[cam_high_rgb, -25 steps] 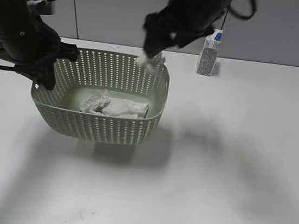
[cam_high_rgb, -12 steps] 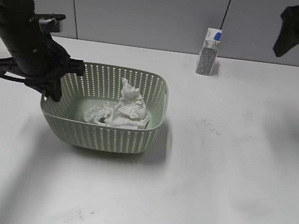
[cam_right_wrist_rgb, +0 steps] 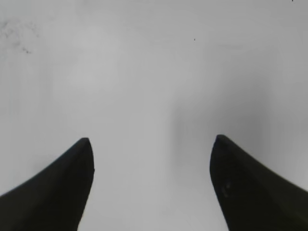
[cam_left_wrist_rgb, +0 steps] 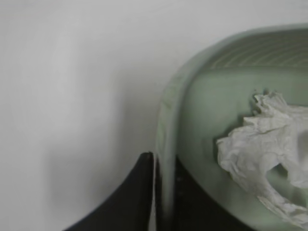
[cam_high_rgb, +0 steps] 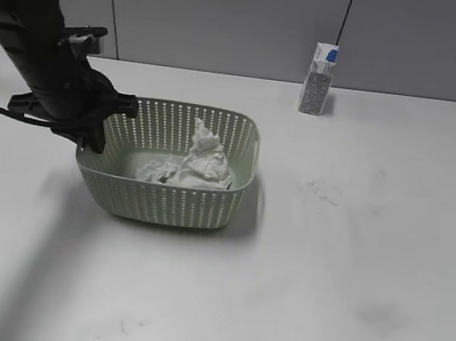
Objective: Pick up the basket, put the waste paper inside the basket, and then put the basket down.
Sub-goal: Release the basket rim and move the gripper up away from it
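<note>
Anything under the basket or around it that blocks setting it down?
Nothing visible does. The left gripper is clamped on the left rim of the basket, with the waste paper inside. The table around it is bare; the carton stands well behind. Underneath is hidden.

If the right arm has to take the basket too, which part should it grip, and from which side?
The right-end rim of the basket, probably from above, one finger inside the wall and one outside, as the left gripper pinches the opposite rim. That edge is thin, bare and faces the right arm's side; the waste paper sits toward the middle, clear of it. The right gripper is open over bare table.
</note>
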Motion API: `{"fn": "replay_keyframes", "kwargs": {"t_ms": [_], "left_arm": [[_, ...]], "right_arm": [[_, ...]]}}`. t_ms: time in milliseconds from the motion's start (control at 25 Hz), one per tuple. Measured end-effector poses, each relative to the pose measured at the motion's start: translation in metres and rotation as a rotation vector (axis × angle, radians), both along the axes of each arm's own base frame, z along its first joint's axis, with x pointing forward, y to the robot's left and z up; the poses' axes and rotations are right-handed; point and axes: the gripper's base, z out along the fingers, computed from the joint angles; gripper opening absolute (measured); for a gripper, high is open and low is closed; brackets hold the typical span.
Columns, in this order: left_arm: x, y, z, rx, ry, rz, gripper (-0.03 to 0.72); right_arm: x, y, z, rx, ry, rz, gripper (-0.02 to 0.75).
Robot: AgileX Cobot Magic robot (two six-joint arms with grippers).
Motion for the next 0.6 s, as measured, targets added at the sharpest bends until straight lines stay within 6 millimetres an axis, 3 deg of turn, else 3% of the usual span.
{"fn": "replay_keyframes", "kwargs": {"t_ms": [80,160,320,400,600], "left_arm": [[0.001,0.0,0.0,-0.002,-0.004,0.001,0.119],[0.001,0.0,0.0,-0.002,-0.007,0.002,0.249],[0.0,0.0,0.001,-0.001,-0.009,-0.004,0.593],[-0.001,0.0,0.007,-0.001,-0.016,-0.02,0.654],[-0.009,0.006,0.04,-0.004,-0.076,-0.075,0.683]], "right_arm": [[-0.028,0.003,0.0,0.005,-0.025,-0.006,0.593],[-0.054,0.005,-0.002,0.011,-0.049,-0.009,0.593],[-0.103,0.01,-0.012,0.015,-0.067,-0.012,0.593],[-0.125,0.012,-0.02,0.016,-0.07,-0.013,0.593],[-0.173,0.016,-0.033,0.012,-0.126,-0.012,0.592]]}}
